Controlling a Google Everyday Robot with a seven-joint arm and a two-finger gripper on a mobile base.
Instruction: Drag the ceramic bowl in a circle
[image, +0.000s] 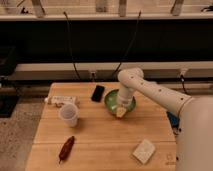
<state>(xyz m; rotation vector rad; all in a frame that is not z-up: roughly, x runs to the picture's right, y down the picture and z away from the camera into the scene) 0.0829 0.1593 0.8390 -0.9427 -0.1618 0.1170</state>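
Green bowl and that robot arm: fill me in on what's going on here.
A white robot arm reaches over the wooden table, its gripper down at the near rim of the green bowl, apparently to drag it around. The bowl sits near the table's back edge, beside a black phone. A white cup, a red object and a white packet lie apart from it.

The claw (121, 111) is hanging at the near rim of the ceramic bowl (111, 100), which is sitting on the table (100, 132) toward its far edge. Left of the claw and slightly behind it, a phone (98, 93) is lying just beside the bowl. Farther left a cup (69, 115) is standing, with a long packet (61, 100) lying behind it. Nearer the front edge, a slim item (66, 148) is lying to the claw's left and a flat packet (144, 151) to its right.
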